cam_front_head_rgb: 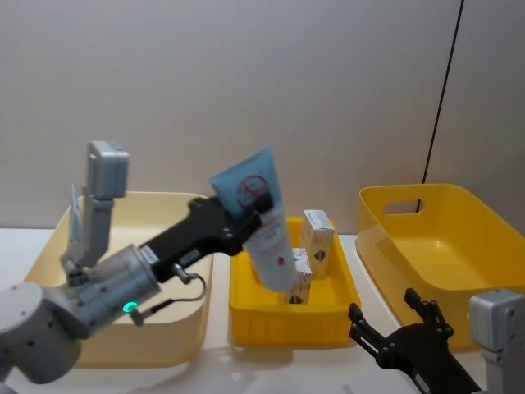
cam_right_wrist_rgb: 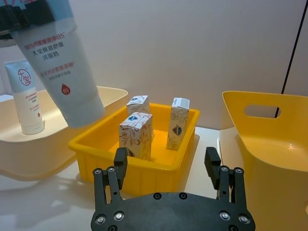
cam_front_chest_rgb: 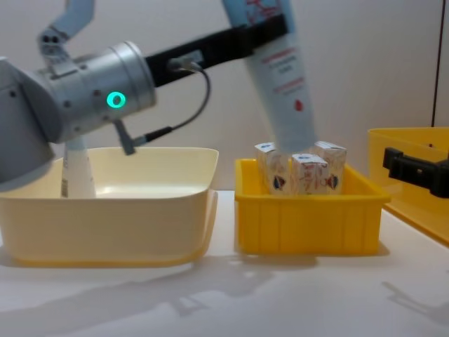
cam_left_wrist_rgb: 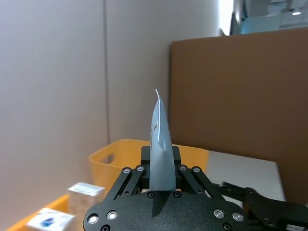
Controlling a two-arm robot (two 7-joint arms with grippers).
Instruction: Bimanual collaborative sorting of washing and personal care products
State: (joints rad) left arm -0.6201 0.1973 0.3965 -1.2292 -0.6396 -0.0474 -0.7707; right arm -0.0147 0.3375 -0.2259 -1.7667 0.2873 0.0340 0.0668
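Observation:
My left gripper (cam_front_head_rgb: 253, 210) is shut on a tall pale-blue tube (cam_front_head_rgb: 264, 226) with red print, held tilted in the air above the small yellow bin (cam_front_head_rgb: 287, 322). The left wrist view has the tube (cam_left_wrist_rgb: 160, 144) edge-on between the fingers. Three white cartons (cam_right_wrist_rgb: 136, 134) stand upright in that bin; in the chest view the tube (cam_front_chest_rgb: 280, 77) hangs just over the cartons (cam_front_chest_rgb: 302, 173). A whitish tube (cam_right_wrist_rgb: 26, 98) stands in the cream bin (cam_front_chest_rgb: 105, 210). Low at the front right, my right gripper (cam_right_wrist_rgb: 166, 163) is open and holds nothing.
A large yellow bin (cam_front_head_rgb: 443, 246) with a handle slot stands at the right, beside the right gripper (cam_front_head_rgb: 392, 318). The cream bin (cam_front_head_rgb: 176, 324) fills the left side under the left arm. White table shows in front of the bins.

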